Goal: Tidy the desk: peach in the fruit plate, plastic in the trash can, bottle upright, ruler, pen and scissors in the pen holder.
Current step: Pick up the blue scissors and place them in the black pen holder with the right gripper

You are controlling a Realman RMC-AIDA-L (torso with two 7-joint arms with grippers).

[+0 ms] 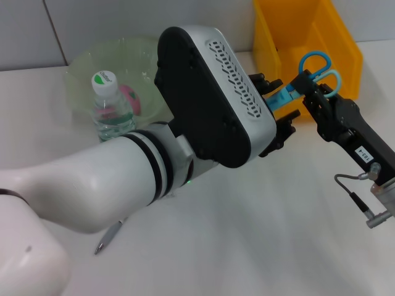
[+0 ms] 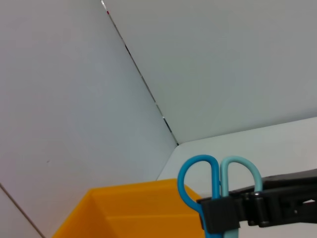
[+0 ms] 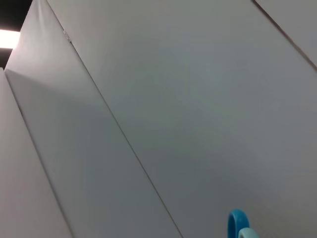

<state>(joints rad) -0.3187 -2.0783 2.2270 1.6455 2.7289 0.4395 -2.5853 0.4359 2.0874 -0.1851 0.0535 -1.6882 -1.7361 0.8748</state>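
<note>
Gripping the blue scissors [image 1: 316, 69] beside the yellow bin [image 1: 308, 37], the right gripper [image 1: 307, 86] is clamped; the left gripper is opening to release them.

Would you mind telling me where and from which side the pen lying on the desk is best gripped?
Grip the pen across the middle of its barrel, coming straight down from above. It lies flat and slanted on the bare desk, so the fingers should straddle it crosswise. The left arm looms just over it and may hinder access.

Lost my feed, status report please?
Right gripper shut on blue-handled scissors, held beside orange bin. Left gripper close by, crowding the handover.
</note>
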